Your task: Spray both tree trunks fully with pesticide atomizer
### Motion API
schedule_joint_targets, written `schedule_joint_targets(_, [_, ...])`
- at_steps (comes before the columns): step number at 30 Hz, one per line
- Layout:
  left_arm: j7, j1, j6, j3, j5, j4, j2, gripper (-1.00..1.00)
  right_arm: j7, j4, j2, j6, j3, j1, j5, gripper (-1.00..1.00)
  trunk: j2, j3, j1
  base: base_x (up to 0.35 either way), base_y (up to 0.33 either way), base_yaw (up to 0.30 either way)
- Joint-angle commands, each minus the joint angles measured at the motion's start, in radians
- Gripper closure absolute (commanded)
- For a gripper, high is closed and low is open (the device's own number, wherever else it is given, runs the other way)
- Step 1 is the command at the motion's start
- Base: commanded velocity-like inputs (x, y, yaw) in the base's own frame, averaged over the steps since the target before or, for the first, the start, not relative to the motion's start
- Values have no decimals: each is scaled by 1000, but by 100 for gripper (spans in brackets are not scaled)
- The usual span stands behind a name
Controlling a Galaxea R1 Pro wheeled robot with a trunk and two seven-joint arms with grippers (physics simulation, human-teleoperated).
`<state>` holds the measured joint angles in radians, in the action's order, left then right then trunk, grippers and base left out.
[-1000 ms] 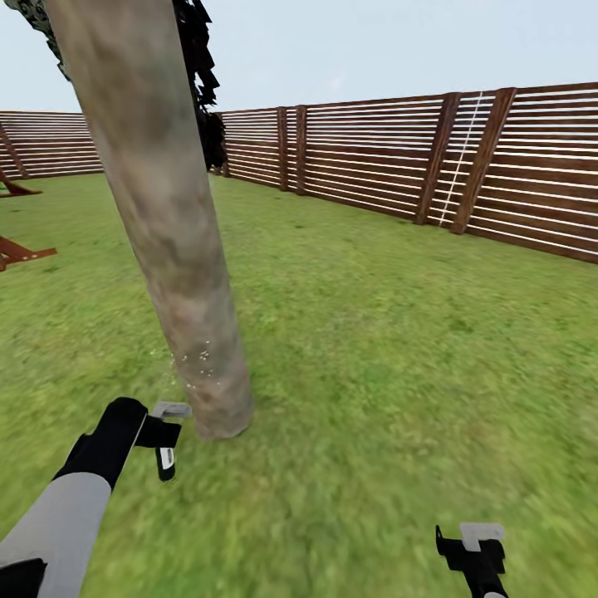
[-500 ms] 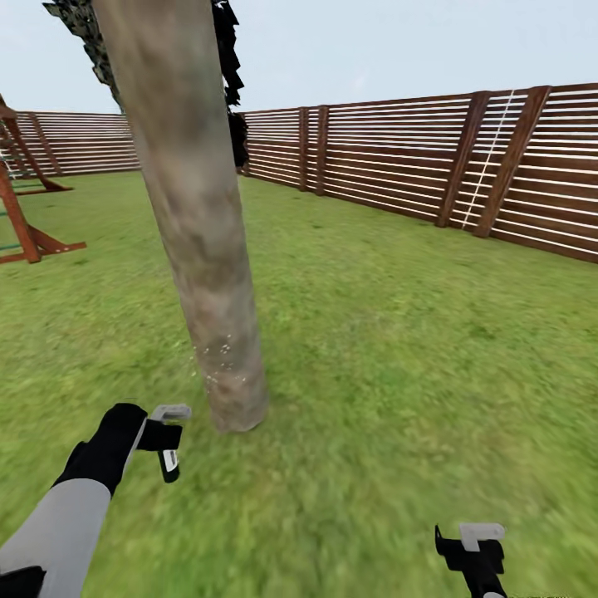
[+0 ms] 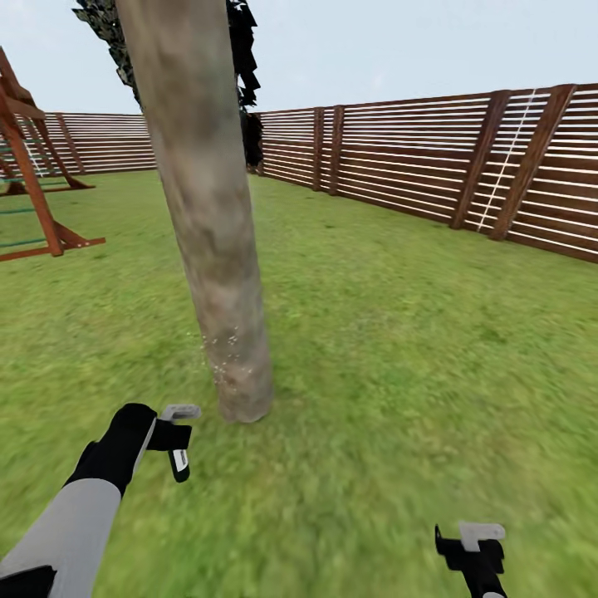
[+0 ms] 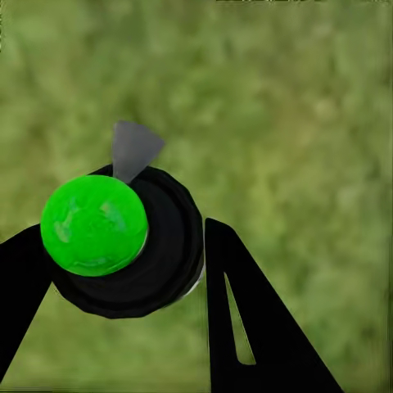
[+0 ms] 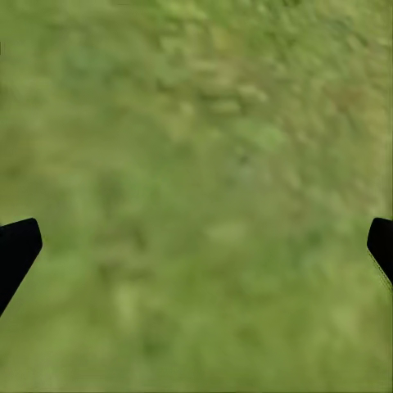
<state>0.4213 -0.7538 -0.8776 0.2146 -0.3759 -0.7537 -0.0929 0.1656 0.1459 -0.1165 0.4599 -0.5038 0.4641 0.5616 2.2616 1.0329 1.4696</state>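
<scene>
Left gripper (image 3: pixel 176 438) pinching the atomizer (image 4: pixel 123 241); upright tree trunk (image 3: pixel 212 241) at its 1 o'clock, near; right gripper (image 3: pixel 473 544) spread, farther.

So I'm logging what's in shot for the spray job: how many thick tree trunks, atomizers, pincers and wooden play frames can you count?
Thick tree trunks: 1, the tree trunk, white specks low down.
Atomizers: 1, the atomizer in the left pincer.
Pincers: 2, including the right pincer, open over grass.
Wooden play frames: 1, the play frame.
Total: 5.

The tree trunk (image 3: pixel 212 224) stands on the lawn (image 3: pixel 399 332), just ahead of the left gripper (image 3: pixel 178 436). The fence (image 3: pixel 432 170) runs behind. A wooden frame (image 3: pixel 33 191) stands far left.
</scene>
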Motion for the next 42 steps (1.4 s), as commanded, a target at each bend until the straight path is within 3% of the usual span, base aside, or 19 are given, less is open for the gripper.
schedule_joint_targets(1, [10, -1, -3, 3, -10, -1, 0, 100, 5, -1, 0, 3, -5, 1, 11, -100, 0, 1, 0, 152, -273, 134])
schedule_joint_targets(18, [10, -1, -3, 5, -9, -1, -1, 100, 6, 0, -2, 3, -5, -1, 11, -100, 0, 1, 0, 100, -293, 7])
schedule_joint_targets(21, [11, -1, -2, 43, -10, -1, -2, 100, 6, 0, -1, 3, -5, -1, 11, -100, 0, 1, 0, 2, -309, 22])
schedule_joint_targets(24, [11, -1, 8, 57, -11, -1, -4, 100, 7, 0, 0, 3, -5, -1, 11, -100, 0, 1, 0, 56, -309, 207])
schedule_joint_targets(30, [11, -1, 12, 58, -13, 1, -4, 100, 6, 0, 1, 3, -5, -1, 11, -100, 0, 1, 0, 91, -310, 265])
schedule_joint_targets(42, [-25, 0, 12, 58, -14, 1, -8, 100, 7, 0, 1, 3, -5, -1, 11, -100, 0, 1, 0, 173, -275, 64])
